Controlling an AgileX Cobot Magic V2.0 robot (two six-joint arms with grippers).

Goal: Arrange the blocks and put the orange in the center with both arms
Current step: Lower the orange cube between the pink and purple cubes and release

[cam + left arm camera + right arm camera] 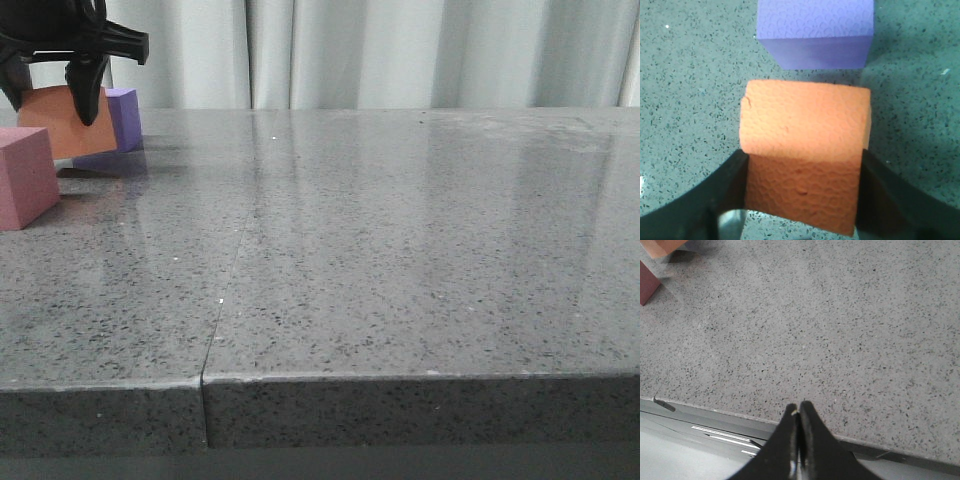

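- The orange cube [55,122] sits pinched in the left pincer [802,192], tilted and apparently lifted a little, near the surface's [400,260] far left corner.
- The purple cube [816,32] lies just beyond it, apart; the pink cube [25,175] stands nearer the front, at the left edge.
- A good placement would level the orange cube first, then lower it squarely between the two neighbours without nudging either.
- The right pincer [798,440] is pressed together, empty, over the surface's edge.
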